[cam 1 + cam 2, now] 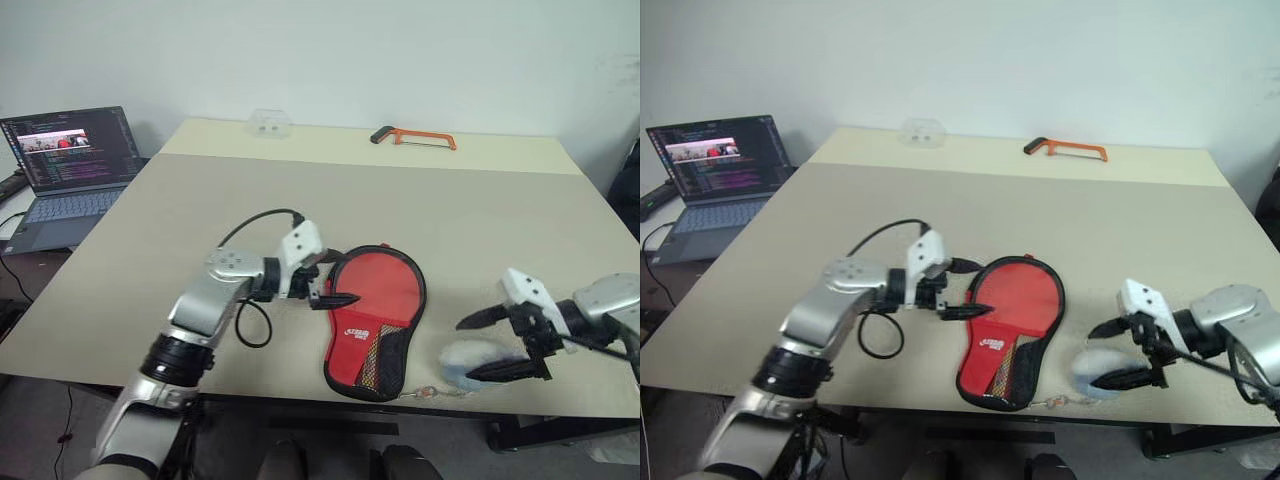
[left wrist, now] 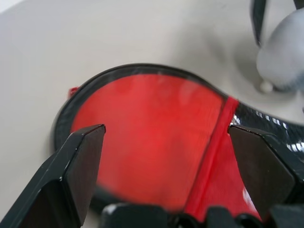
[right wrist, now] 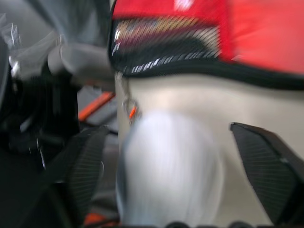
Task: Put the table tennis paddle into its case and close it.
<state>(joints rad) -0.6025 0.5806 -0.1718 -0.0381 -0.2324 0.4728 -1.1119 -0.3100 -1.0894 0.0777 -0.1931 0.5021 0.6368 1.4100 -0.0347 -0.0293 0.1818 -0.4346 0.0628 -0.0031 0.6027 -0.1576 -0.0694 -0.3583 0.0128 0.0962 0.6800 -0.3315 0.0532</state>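
The case (image 1: 375, 320) lies flat near the table's front edge, red side up, with its mesh pocket and white logo toward me. The table tennis paddle is hidden. My left gripper (image 1: 345, 278) stands open at the case's left rim, its fingers pointing right over the round end; the left wrist view shows the red fabric (image 2: 152, 137) between the fingers (image 2: 76, 166). My right gripper (image 1: 466, 350) is open to the right of the case, its fingers either side of a small blue-and-white plush toy without pinching it. A cord (image 3: 128, 102) ties the toy (image 3: 171, 166) to the case's narrow end.
An orange-framed hacksaw (image 1: 415, 137) and a small clear plastic box (image 1: 268, 123) lie at the table's far edge. An open laptop (image 1: 65, 165) sits on a lower surface to the left. The table's front edge (image 1: 300, 395) runs just below the case.
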